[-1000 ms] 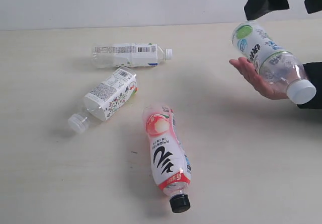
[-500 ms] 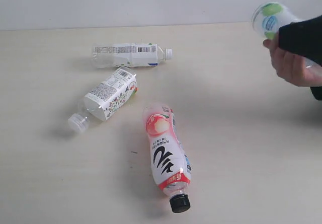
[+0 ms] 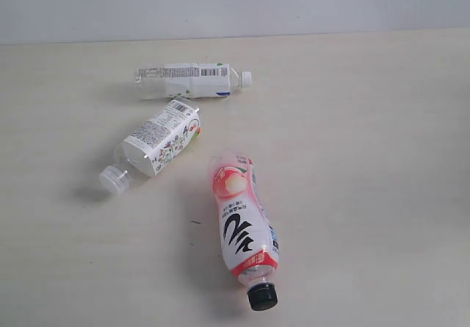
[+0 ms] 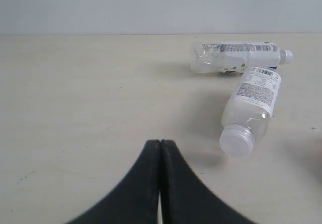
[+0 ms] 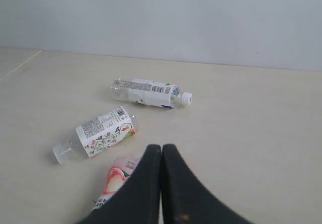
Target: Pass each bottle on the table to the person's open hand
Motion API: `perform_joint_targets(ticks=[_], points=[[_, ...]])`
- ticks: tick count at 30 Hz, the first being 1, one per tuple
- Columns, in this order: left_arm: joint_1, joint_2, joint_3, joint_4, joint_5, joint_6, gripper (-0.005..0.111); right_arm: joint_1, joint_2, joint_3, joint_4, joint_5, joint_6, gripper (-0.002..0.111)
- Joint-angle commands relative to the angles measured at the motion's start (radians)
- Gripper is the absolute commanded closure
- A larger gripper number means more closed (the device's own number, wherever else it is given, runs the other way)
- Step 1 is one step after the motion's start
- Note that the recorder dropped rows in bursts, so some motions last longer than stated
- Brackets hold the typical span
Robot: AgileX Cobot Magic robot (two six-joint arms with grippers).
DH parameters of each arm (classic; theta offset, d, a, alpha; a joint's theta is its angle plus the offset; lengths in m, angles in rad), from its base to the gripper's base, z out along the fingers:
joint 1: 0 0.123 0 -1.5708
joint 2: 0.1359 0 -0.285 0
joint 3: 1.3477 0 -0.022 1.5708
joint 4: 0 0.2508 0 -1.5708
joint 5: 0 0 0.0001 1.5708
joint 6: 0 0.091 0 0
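Three bottles lie on the beige table [image 3: 382, 195]. The pink-white bottle with a black cap [image 3: 243, 228] is nearest the front. A white-labelled bottle [image 3: 156, 145] lies left of it, white cap toward the front left. Another white-labelled bottle [image 3: 191, 81] lies farther back. The green-blue bottle and the person's hand are out of view. My left gripper [image 4: 160, 142] is shut with nothing in it, the white-labelled bottle [image 4: 251, 105] off to its side. My right gripper [image 5: 161, 146] is shut and empty above the pink-white bottle [image 5: 114, 181]. Neither gripper shows in the exterior view.
A pale grey wall [image 3: 235, 4] runs behind the table's far edge. Both white-labelled bottles [image 5: 103, 132] [image 5: 148, 92] show in the right wrist view; the far one [image 4: 236, 55] also shows in the left wrist view.
The hand closed on the green-blue bottle and carried it off to the right, out of view. The black gripper at top right has also left the exterior view. The three bottles have not moved.
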Motion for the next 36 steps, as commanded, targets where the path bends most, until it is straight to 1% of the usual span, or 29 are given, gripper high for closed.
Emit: perform_joint_targets(ticks=[1, 6, 9, 12, 18, 26, 36], points=[[-0.005, -0.007, 0.0, -0.011, -0.006, -0.003, 0.107, -0.003, -0.031, 0.052, 0.01, -0.117, -0.008, 0.108], [-0.005, -0.007, 0.0, -0.011, -0.006, -0.003, 0.107, -0.003, -0.151, 0.175, 0.018, -0.294, -0.008, 0.108], [-0.005, -0.007, 0.0, -0.011, -0.006, -0.003, 0.107, -0.003, -0.244, 0.243, 0.018, -0.367, -0.01, 0.108], [-0.005, -0.007, 0.0, -0.011, -0.006, -0.003, 0.107, -0.003, -0.326, 0.279, 0.018, -0.396, -0.008, 0.108], [-0.005, -0.007, 0.0, -0.011, -0.006, -0.003, 0.107, -0.003, -0.41, 0.286, 0.027, -0.396, -0.001, 0.108], [-0.005, -0.007, 0.0, -0.011, -0.006, -0.003, 0.107, -0.003, -0.411, 0.286, 0.039, -0.364, -0.001, 0.108], [-0.005, -0.007, 0.0, -0.011, -0.006, -0.003, 0.107, -0.003, -0.411, 0.286, 0.041, -0.364, -0.001, 0.108]])
